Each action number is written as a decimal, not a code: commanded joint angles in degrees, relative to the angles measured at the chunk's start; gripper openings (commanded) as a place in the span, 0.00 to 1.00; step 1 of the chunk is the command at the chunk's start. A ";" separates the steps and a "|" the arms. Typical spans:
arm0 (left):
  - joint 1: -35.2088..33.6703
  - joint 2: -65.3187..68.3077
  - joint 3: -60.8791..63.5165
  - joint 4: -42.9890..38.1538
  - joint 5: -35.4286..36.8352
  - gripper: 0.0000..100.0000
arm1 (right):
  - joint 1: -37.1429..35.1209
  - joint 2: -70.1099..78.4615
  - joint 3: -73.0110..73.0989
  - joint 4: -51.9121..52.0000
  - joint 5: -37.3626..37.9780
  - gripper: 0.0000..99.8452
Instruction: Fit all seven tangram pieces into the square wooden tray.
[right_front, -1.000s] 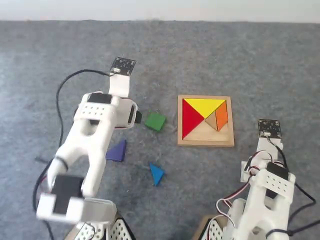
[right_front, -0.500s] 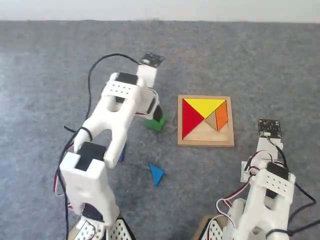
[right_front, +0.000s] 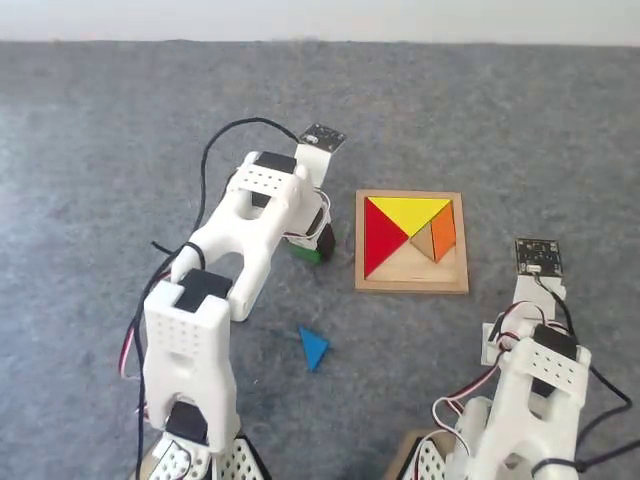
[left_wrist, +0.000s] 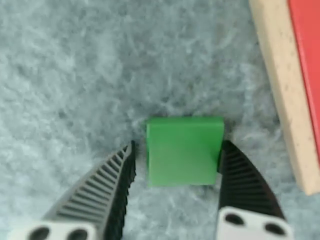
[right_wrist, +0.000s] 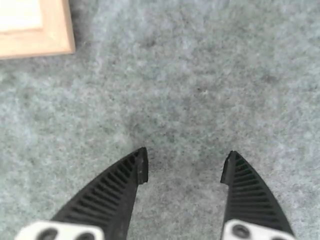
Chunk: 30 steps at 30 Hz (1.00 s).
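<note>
The green square (left_wrist: 185, 150) lies flat on the carpet just left of the square wooden tray (right_front: 412, 286). My left gripper (left_wrist: 176, 150) is open and low over it, one finger on each side; under the left gripper (right_front: 310, 236) a sliver of the green square (right_front: 304, 253) shows. In the tray lie a red triangle (right_front: 382, 238), a yellow triangle (right_front: 410, 212) and an orange piece (right_front: 443, 236). A blue triangle (right_front: 313, 347) rests on the carpet nearer the arm bases. My right gripper (right_wrist: 184, 167) is open over bare carpet, near a tray corner (right_wrist: 35, 45).
The tray's wooden rim (left_wrist: 280, 85) and the red piece (left_wrist: 307, 50) sit close beside the left gripper. The right arm (right_front: 540, 365) stands below the tray's right corner. Grey carpet covers the whole table.
The left arm swung right towards the tray and came down around the green square. The purple piece is now hidden behind that arm. The right arm has stayed still.
</note>
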<state>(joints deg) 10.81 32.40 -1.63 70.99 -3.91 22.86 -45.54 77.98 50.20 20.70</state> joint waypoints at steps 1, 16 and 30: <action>-0.26 0.88 -3.91 0.70 0.44 0.26 | 7.60 -4.70 -2.55 1.45 4.40 0.25; -0.26 -0.88 -4.18 3.60 0.79 0.11 | 39.16 -39.16 18.90 -2.51 18.90 0.25; 10.37 -13.98 -3.82 9.14 -0.53 0.10 | 42.59 -57.71 18.64 23.87 20.22 0.25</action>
<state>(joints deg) 16.53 22.02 -4.79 79.52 -3.82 64.79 -99.78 95.91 70.86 40.22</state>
